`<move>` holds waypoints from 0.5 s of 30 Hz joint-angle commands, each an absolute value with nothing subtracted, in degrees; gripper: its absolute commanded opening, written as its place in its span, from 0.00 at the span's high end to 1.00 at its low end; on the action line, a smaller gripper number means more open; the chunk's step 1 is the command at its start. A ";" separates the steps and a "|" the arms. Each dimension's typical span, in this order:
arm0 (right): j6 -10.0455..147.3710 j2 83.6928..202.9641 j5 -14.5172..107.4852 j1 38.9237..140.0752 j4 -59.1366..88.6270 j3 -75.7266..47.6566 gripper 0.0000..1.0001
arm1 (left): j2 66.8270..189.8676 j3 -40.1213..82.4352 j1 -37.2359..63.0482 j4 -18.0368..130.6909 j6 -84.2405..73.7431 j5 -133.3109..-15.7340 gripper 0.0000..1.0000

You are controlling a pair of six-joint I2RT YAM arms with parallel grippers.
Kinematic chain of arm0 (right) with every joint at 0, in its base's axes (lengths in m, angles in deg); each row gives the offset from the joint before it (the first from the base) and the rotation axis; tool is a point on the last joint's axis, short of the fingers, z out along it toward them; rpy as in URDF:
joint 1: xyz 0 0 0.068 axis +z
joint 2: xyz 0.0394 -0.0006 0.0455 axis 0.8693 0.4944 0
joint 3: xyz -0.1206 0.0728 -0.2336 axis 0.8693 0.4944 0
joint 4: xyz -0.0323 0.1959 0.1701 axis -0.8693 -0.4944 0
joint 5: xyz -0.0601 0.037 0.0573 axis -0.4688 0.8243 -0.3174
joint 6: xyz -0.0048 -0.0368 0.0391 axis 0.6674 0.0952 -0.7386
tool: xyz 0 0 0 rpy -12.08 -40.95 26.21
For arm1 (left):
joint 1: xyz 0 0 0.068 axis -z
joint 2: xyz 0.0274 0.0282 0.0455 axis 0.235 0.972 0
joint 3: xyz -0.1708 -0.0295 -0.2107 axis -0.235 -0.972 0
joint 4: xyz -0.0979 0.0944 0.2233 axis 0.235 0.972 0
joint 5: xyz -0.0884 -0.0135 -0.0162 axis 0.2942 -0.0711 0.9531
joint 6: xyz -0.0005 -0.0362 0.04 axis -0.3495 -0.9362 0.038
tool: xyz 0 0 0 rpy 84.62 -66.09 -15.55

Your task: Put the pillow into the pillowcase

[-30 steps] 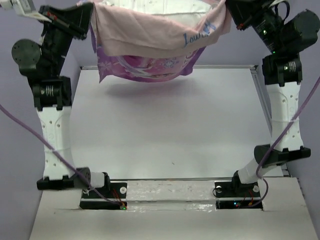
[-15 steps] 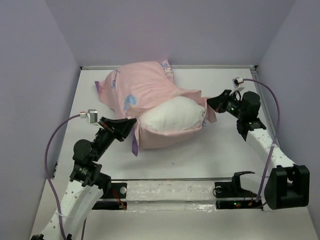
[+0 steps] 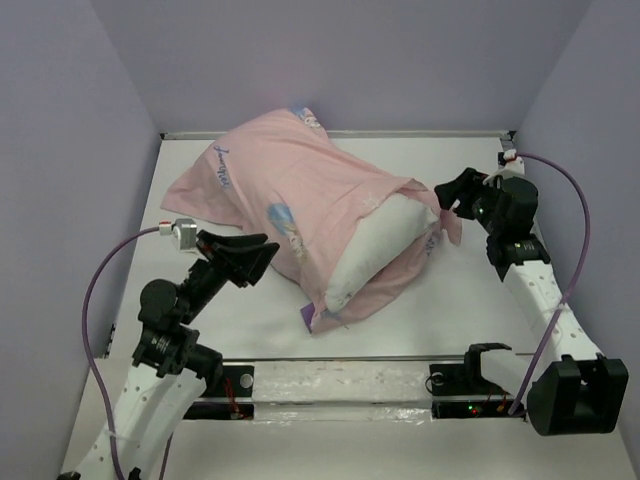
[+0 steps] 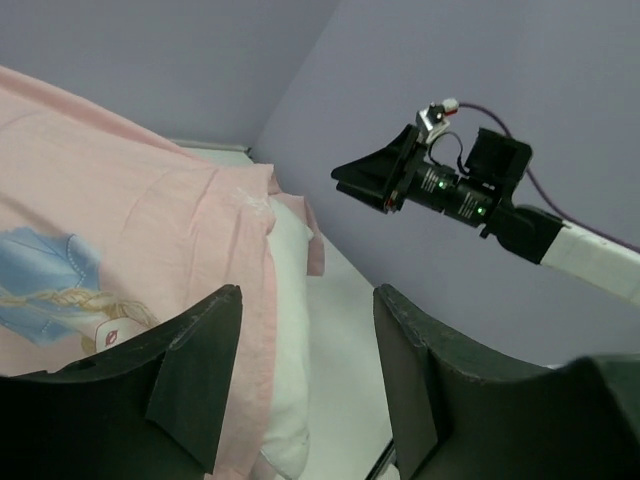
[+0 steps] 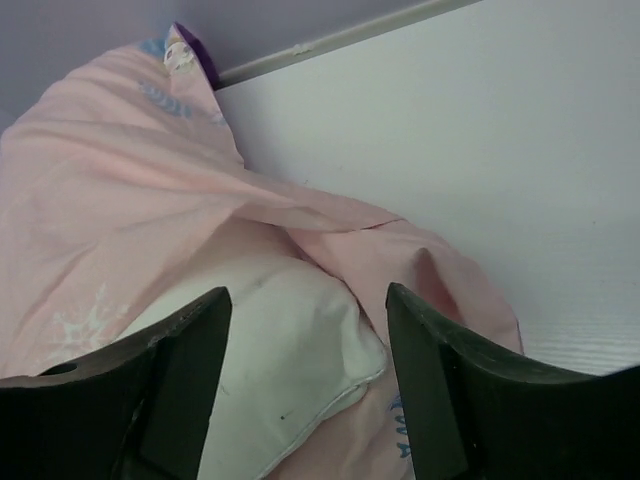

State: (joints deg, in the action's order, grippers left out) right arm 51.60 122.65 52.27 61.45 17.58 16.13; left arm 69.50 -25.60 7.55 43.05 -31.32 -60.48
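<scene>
The left claw (image 3: 260,252) is spread wide and holds nothing. Just right of it lies the pink pillowcase (image 3: 268,180), with the white pillow (image 3: 385,240) poking out of its edge. The right claw (image 3: 445,192) beside that edge is spread wide and holds nothing too. The pillowcase lies between the 2 arms.

The pillow (image 3: 378,245) lies mostly in the pillowcase (image 3: 265,180) mid-table (image 3: 470,310) — its right end sticks out. 2 arms flank it: left gripper (image 3: 266,250) just beside its near-left, right gripper (image 3: 444,196) at its right.
</scene>
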 commanded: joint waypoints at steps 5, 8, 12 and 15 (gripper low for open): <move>45.87 108.85 47.10 61.08 4.26 20.19 0.49 | 92.73 -10.33 24.69 41.02 -16.45 -69.49 0.44; 42.26 104.53 50.61 61.08 4.97 26.41 1.00 | 105.47 -0.51 38.67 47.59 -7.32 -86.60 0.43; 38.57 104.17 54.22 62.47 9.97 32.93 1.00 | 119.71 6.44 44.76 50.08 -1.76 -96.31 0.31; 37.60 107.32 53.70 64.06 14.53 36.10 0.87 | 128.84 11.10 45.64 50.69 0.17 -97.97 0.28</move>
